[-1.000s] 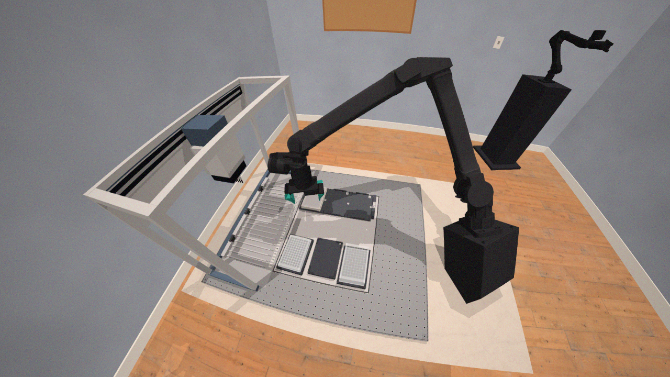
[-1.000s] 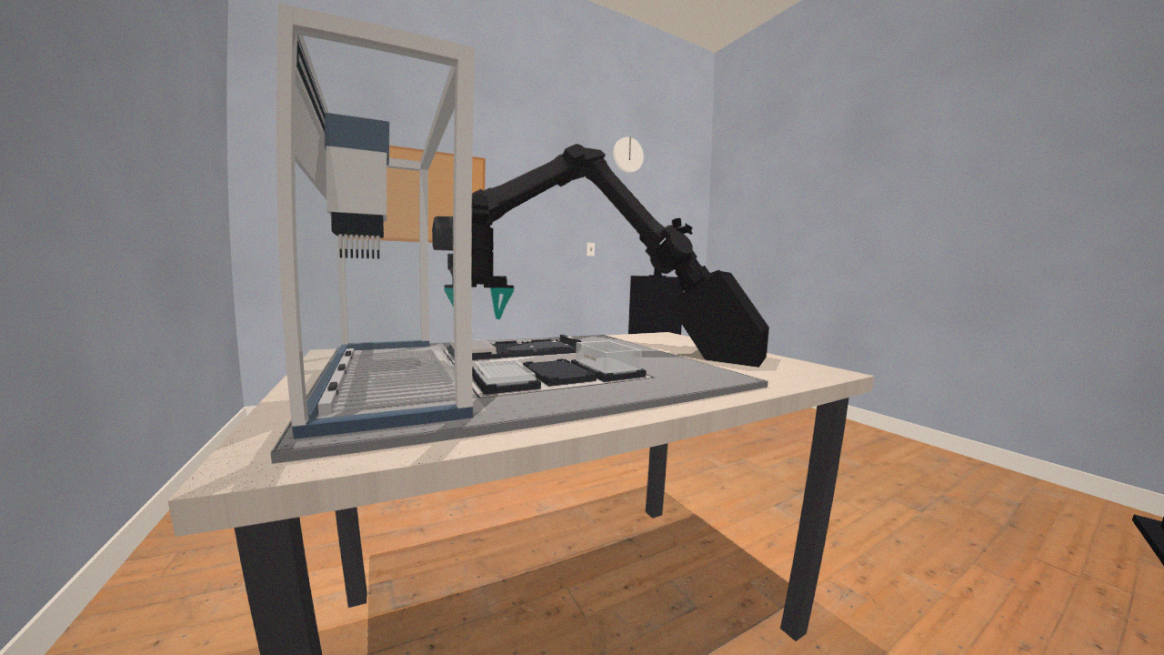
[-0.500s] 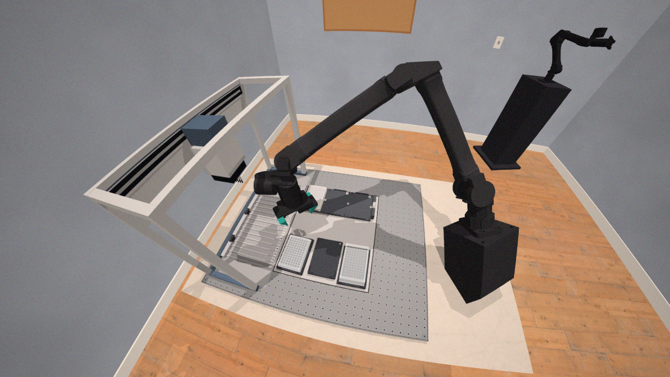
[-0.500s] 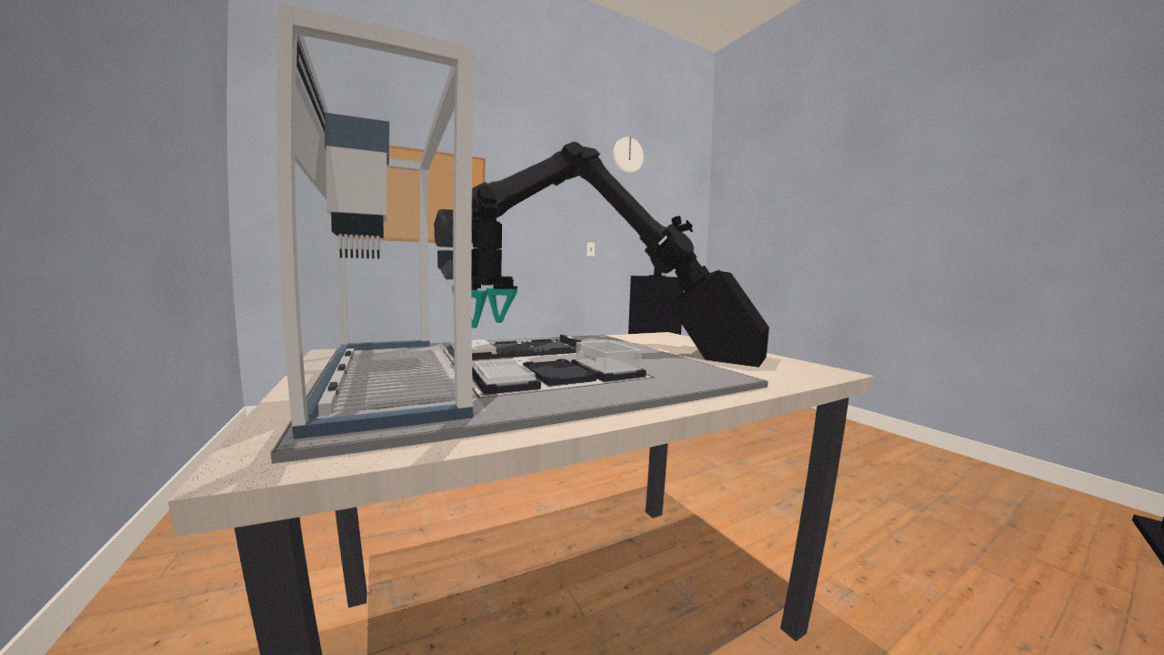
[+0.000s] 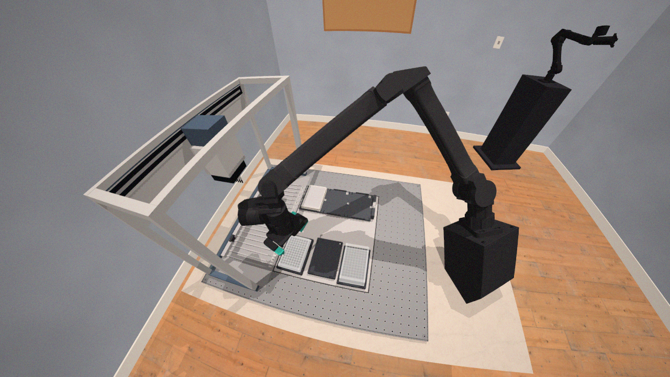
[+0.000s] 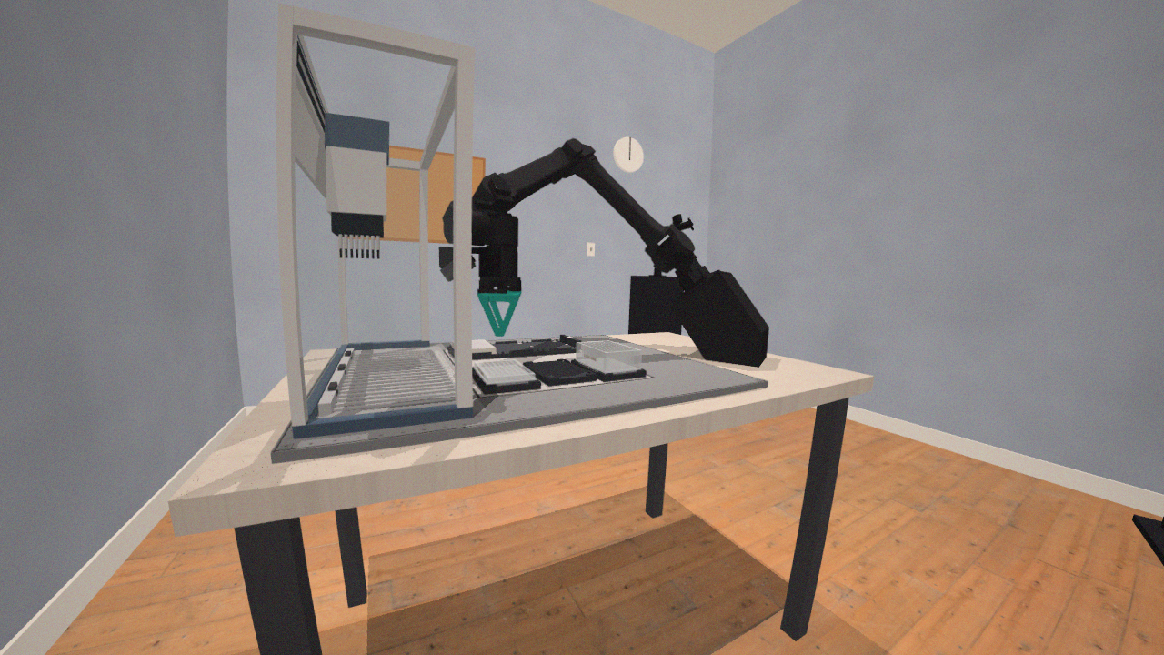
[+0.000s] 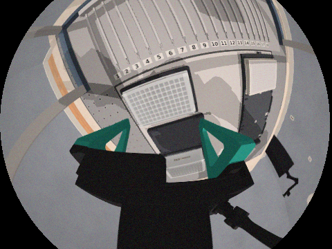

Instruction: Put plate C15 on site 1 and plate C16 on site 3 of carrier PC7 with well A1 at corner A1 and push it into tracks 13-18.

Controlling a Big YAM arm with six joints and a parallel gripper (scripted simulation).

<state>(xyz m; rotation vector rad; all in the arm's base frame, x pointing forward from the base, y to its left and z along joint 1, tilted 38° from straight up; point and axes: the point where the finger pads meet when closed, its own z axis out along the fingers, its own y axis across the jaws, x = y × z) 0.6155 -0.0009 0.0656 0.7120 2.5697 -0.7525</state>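
Note:
My gripper (image 5: 289, 236) (image 6: 497, 326) is open and empty. It hangs well above the nest row, over the end next to the rails. Below it a white plate with a well grid (image 5: 294, 253) (image 7: 159, 97) lies in the nest nearest the rails. The middle nest (image 5: 326, 257) (image 7: 177, 135) is dark and bare. The clear deep-well block (image 5: 354, 264) stands on the last nest (image 6: 606, 350). The dark carrier PC7 (image 5: 348, 203) lies on the apron at the far tracks. A white plate (image 5: 313, 197) sits on its end next to the rails (image 7: 260, 76). Its other sites are bare.
The ribbed loading rails (image 5: 253, 234) lie under the white instrument frame (image 5: 187, 154), with the pipetting head (image 5: 220, 154) hanging inside. A front frame post (image 6: 464, 244) stands close beside my wrist. The arm's base (image 5: 480, 255) stands at the plate's right edge.

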